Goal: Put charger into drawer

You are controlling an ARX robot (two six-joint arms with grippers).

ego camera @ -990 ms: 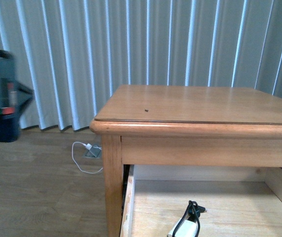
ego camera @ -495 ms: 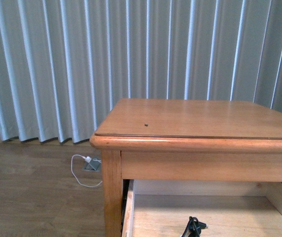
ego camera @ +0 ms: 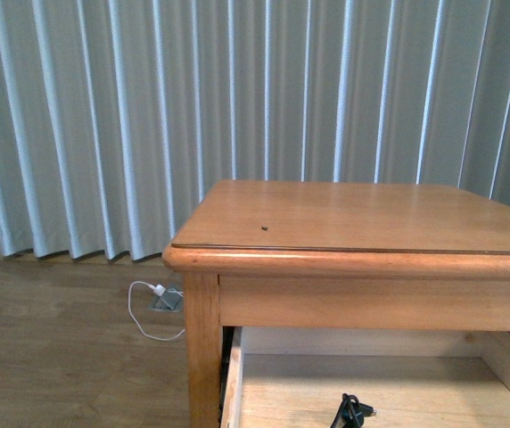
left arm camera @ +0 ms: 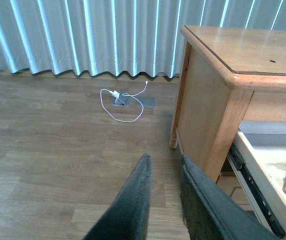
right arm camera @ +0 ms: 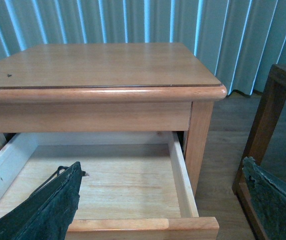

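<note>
Black-cabled charger (ego camera: 351,413) lies cropped inside drawer (ego camera: 433,392).

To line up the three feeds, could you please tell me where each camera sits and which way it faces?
Front: on the body, facing the table and curtain; no arm shows.
Left wrist: beside the table, facing floor and white plug; left gripper shows, narrowly open.
Right wrist: before the table, facing into the drawer; right gripper shows, wide open.
Shared: all three show the open drawer holding the charger.
</note>
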